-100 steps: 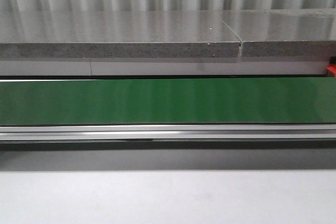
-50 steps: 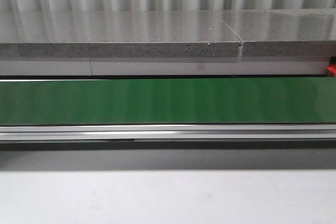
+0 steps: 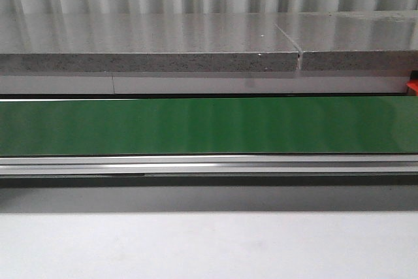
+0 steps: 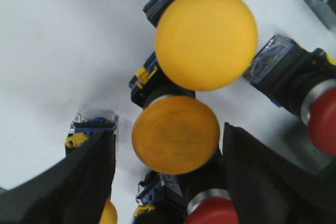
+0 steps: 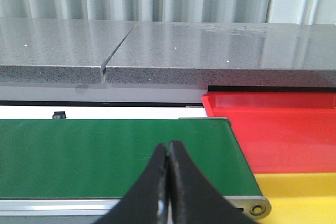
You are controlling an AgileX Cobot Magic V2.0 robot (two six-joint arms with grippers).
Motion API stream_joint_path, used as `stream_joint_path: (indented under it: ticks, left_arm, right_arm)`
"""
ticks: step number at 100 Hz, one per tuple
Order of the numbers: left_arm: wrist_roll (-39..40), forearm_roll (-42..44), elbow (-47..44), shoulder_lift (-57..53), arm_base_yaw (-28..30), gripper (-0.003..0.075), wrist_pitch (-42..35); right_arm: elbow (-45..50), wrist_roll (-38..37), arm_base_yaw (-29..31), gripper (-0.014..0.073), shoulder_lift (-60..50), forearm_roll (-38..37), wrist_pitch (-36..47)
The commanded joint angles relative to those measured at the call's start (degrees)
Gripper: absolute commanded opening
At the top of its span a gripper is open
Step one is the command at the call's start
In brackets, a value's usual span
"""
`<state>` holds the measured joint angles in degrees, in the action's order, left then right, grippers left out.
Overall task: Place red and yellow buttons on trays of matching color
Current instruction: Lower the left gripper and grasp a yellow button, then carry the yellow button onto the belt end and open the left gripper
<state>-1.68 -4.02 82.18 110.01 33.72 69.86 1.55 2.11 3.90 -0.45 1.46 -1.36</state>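
Left claw (image 4: 168,182) wide open, straddling a yellow button (image 4: 175,134) on the white worktop (image 4: 58,51); red buttons (image 4: 323,120) nearby, cropped. Right claw (image 5: 168,182) closed, apparently empty, over green belt (image 5: 105,153); red tray (image 5: 283,129), yellow tray (image 5: 304,198) beside belt.

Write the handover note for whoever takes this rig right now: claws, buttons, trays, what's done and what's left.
Left claw: open, over a cluster of buttons on the white table, fingers either side of a yellow button; nothing gripped yet.
Right claw: shut, empty, over the green conveyor belt.
Another yellow button and red buttons lie close by.
Red tray and yellow tray sit at the belt's end; no buttons show in the visible parts.
Done: nothing that shows.
Left: all sorting.
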Motion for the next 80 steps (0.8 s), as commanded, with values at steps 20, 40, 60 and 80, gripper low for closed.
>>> stream_joint_path:
  ticks: [20, 40, 60, 80]
  left_arm:
    - [-0.42, -0.04, 1.57, -1.95, -0.28, 0.0237, -1.67]
    - [-1.14, -0.18, 1.57, -3.94, -0.28, 0.0186, -1.41]
    - [-1.14, 0.01, 1.57, -10.8, -0.28, 0.0186, 0.32]
    - [-2.12, 0.01, 1.57, -18.2, -1.66, 0.0186, 2.75]
  right_arm:
    - [-0.84, -0.01, 0.29, -0.0039, -0.79, -0.41, 4.34]
    - [-0.84, -0.01, 0.29, -0.0039, -0.79, -0.41, 4.34]
    - [-0.84, -0.01, 0.29, -0.0039, -0.79, -0.41, 4.34]
    - [-0.84, -0.01, 0.29, -0.0039, -0.79, -0.41, 4.34]
